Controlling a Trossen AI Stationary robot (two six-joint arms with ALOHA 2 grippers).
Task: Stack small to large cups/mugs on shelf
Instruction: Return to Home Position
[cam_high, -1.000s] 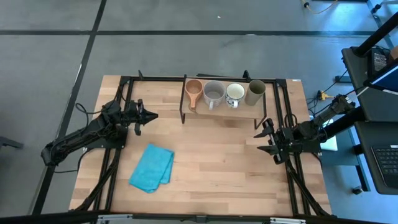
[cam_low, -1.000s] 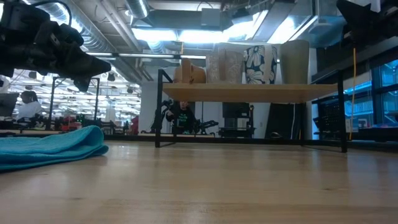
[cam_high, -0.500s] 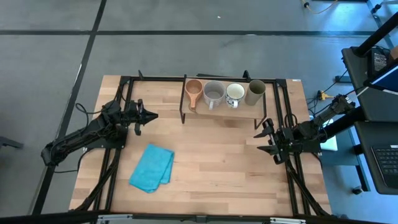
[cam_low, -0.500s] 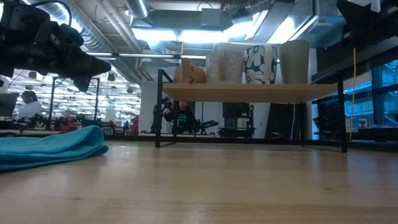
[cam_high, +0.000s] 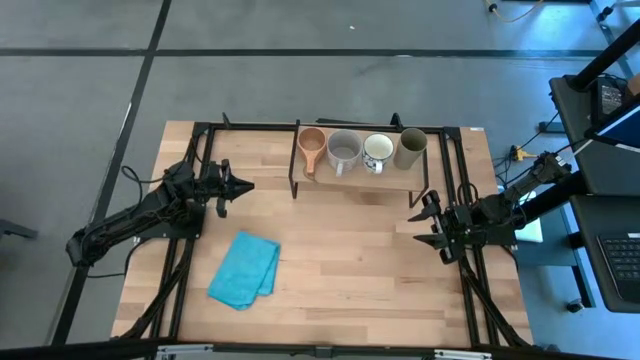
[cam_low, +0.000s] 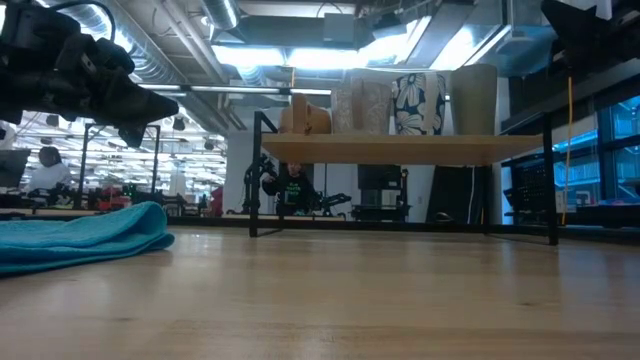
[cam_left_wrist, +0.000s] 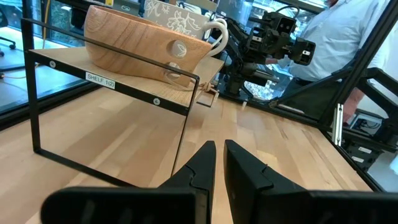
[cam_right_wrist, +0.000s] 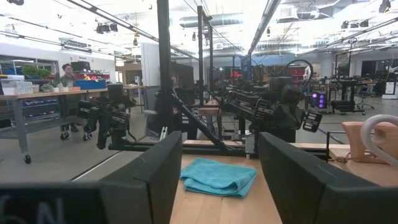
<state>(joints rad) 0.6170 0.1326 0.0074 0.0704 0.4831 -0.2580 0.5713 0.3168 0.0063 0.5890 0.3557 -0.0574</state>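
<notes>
A pale wooden desk (cam_high: 340, 270) stands on a grey workshop floor. Nearest on it lies a folded blue cloth (cam_high: 245, 268), clear of everything else.

Further in, both arms hang back at the sides. The left gripper (cam_high: 241, 185) points toward the shelf's end with its fingers together and holds nothing. The right gripper (cam_high: 416, 226) sits off the shelf's opposite corner with its fingers spread apart, also empty.

At the far edge is the shelf (cam_high: 360, 182), carrying all four vessels in a row from left to right: brown cup (cam_high: 312, 142), grey mug (cam_high: 344, 148), white mug (cam_high: 378, 150), tumbler (cam_high: 411, 147). They stand upright and close together, near the board's back edge.

The brown cup looks like wood: probably light, stiff and forgiving, best pinched across its wall or at the stub handle. The two mugs are likely glazed ceramic, so heavier, slick and chippable; a pinch over the rim opposite the handle seems safest. The tall tumbler has no handle and would tip most easily, so it wants a hold across the body, low down.

Beyond the desk, a person (cam_left_wrist: 339, 43) in a pale shirt stands among other rigs.
</notes>
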